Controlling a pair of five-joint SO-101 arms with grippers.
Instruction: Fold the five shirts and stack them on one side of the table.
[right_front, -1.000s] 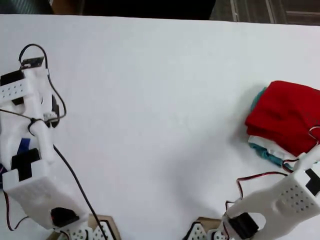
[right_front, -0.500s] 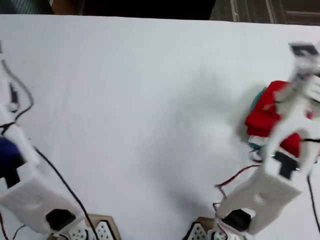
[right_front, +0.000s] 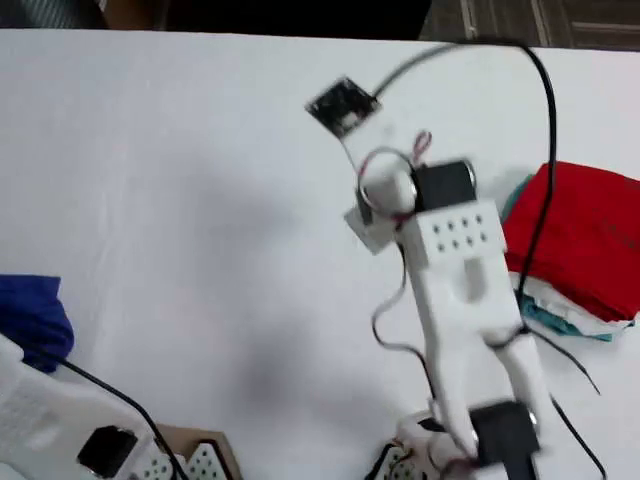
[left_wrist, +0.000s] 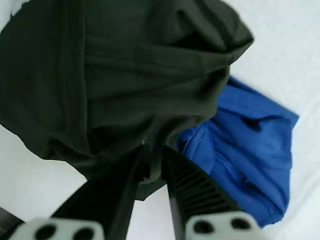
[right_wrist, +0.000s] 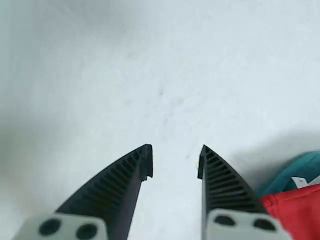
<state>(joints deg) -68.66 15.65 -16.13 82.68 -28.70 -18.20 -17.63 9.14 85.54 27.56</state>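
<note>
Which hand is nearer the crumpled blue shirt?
Left. The left hand sits right beside the crumpled blue fabric shirt, pinching a dark crumpled shirt next to it; the right hand is over bare white table by the red-topped folded stack.

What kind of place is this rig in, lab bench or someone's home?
Probably a lab or hobby test bench. Signs: a plain white table, the white left arm and right arm with loose cables at its near edge, and practice laundry: a folded shirt stack, a blue shirt and a dark shirt.
</note>
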